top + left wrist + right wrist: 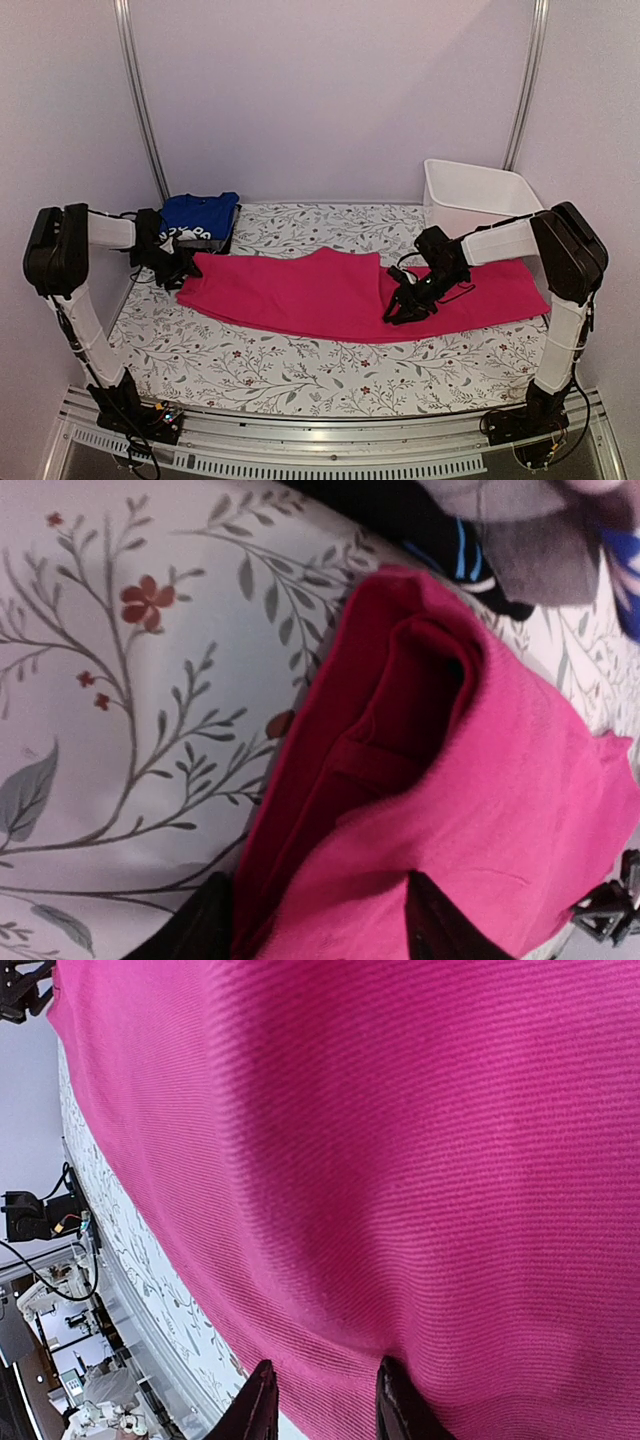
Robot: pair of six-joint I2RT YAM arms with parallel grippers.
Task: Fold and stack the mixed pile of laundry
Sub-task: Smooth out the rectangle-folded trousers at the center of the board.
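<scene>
**Making a neat fold**

The pink cloth [300, 290] lies long across the middle of the counter [300, 372]. The left jaws are spread, with the pink cloth's left end between them. The right jaws rest on its right part; I cannot tell if they pinch. Lift both ends together so it folds flat.

The left gripper [183, 271] hides the near left corner of the blue garment [200, 212]; grey cloth [540, 550] beside it is blurred in the left wrist view. The magenta-pink garment [400, 1160] runs off the right wrist view's top and right edges.
</scene>
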